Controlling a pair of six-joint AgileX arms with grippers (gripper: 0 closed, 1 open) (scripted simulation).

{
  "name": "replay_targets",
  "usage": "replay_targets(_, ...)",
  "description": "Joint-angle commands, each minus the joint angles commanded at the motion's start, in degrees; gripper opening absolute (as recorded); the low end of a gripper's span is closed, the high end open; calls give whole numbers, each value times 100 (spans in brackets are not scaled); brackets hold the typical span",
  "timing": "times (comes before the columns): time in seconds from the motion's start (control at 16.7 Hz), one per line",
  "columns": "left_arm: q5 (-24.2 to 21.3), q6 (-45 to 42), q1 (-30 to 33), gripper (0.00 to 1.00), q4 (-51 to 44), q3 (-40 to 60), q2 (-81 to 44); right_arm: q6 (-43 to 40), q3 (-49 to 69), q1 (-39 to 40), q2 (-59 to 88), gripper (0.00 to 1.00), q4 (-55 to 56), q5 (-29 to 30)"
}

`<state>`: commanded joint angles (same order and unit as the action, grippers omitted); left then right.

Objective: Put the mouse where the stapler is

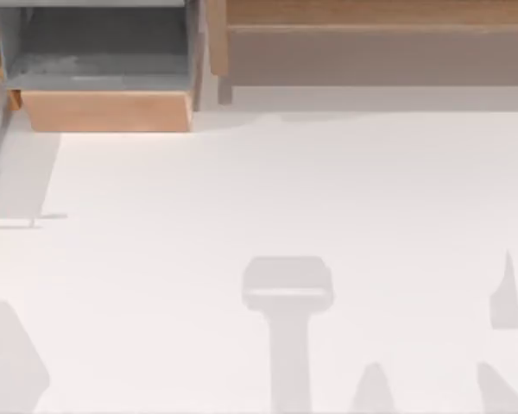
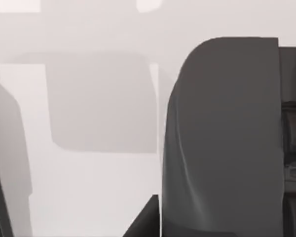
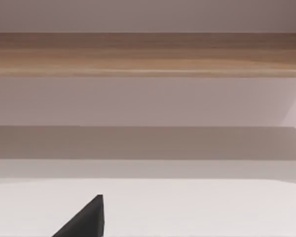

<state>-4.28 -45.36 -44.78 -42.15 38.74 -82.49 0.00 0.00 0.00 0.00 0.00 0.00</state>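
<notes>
Drawer [image 1: 108, 110] open at table's [image 1: 242, 198] far left | shelf [image 1: 371, 13] far right (wooden) | tool states: cannot tell

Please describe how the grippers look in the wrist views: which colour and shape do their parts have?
In the left wrist view, the left gripper's finger is a black pointed wedge at the bottom edge. In the right wrist view, a black pointed wedge of the right gripper shows. No cables or markings are visible.

A plain white desk [image 1: 242, 198] filled most of the top view, crossed by soft grey shadows. At its far left corner stood an open wooden drawer [image 1: 104, 78] with a grey inside. A long wooden shelf [image 1: 371, 34] ran along the far edge, a pale wall [image 3: 148, 15] above it.
</notes>
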Motion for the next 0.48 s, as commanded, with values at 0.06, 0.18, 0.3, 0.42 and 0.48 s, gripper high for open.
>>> replay_targets(0.06, 0, 0, 0, 45, 0, 0, 0, 0, 0, 0, 0, 100, 0, 0)
replay_targets(0.18, 0, 0, 0, 60, 0, 0, 0, 0, 0, 0, 0, 100, 0, 0)
replay_targets(0.3, 0, 0, 0, 75, 0, 0, 0, 0, 0, 0, 0, 100, 0, 0)
replay_targets(0.42, 0, 0, 0, 90, 0, 0, 0, 0, 0, 0, 0, 100, 0, 0)
replay_targets(0.48, 0, 0, 0, 98, 0, 0, 0, 0, 0, 0, 0, 100, 0, 0)
